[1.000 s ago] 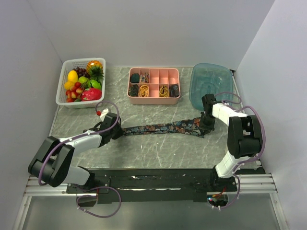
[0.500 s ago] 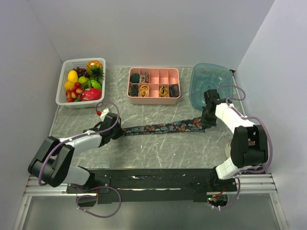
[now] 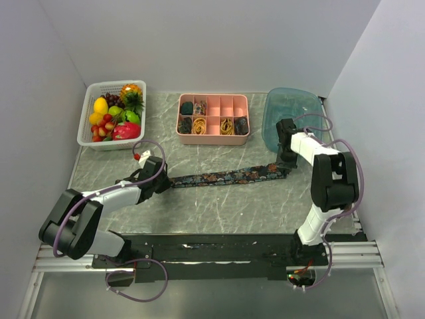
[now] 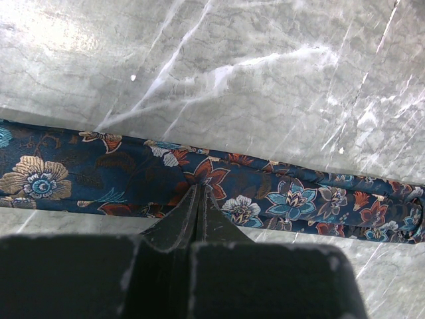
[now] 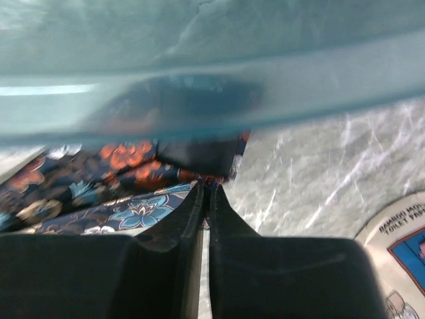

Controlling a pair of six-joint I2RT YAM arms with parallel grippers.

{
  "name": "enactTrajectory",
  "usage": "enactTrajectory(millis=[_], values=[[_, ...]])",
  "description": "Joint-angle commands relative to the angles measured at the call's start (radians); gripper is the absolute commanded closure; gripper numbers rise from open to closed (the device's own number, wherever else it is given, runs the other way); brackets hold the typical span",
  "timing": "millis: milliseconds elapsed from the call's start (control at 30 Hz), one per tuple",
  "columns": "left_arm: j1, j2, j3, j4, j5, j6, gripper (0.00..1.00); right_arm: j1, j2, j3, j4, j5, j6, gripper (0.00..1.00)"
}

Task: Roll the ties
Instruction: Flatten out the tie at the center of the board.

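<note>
The tie (image 3: 226, 177) lies stretched across mid-frame. Your left gripper (image 3: 163, 181) pinches its left end, fingers shut. Your right gripper (image 3: 285, 164) nips the wide end beside the blue tub (image 3: 265, 123), fingers almost together. Keep the fabric taut and flat before you roll.

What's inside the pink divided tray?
Dark rolls and yellow-orange looped bands sit in several compartments of the pink tray; others look bare. Anything beneath them is hidden.
</note>
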Motion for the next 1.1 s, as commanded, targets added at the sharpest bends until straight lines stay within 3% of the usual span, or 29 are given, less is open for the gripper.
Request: enactTrajectory(millis=[0,33,100,133,233,467,567,667,800,967,1067], values=[[0.003,0.011,-0.012,-0.083,-0.026,0.030,0.99,0.003,0.020,0.038,0.028,0.058,-0.013,0.85],[0.003,0.008,-0.012,-0.082,-0.026,0.033,0.99,0.001,0.005,0.026,0.054,0.056,-0.013,0.67],[0.003,0.001,-0.013,-0.076,-0.020,0.037,0.99,0.003,-0.029,0.010,0.080,0.053,-0.014,0.56],[0.004,-0.004,-0.014,-0.074,-0.017,0.042,0.99,0.006,-0.084,-0.020,0.100,0.053,-0.016,0.42],[0.004,-0.022,-0.015,-0.080,-0.022,0.046,0.99,0.009,-0.187,-0.071,0.171,0.062,-0.025,0.32],[0.000,-0.059,-0.012,-0.071,-0.003,0.060,0.99,0.023,-0.193,-0.071,0.162,0.027,-0.045,0.32],[-0.016,-0.111,-0.012,-0.059,0.012,0.079,0.96,0.087,-0.178,-0.068,0.158,0.030,-0.051,0.34],[-0.034,-0.186,-0.010,-0.054,0.023,0.092,0.86,0.204,-0.149,-0.039,0.152,0.067,-0.074,0.34],[-0.036,-0.278,-0.006,-0.070,0.033,0.106,0.56,0.322,-0.083,0.028,0.163,0.041,-0.077,0.35],[-0.036,-0.361,0.022,-0.149,0.033,0.114,0.26,0.400,0.046,0.108,0.157,-0.007,-0.063,0.40],[-0.031,-0.384,0.040,-0.198,0.030,0.115,0.21,0.434,0.096,0.145,0.146,-0.010,-0.057,0.60]])
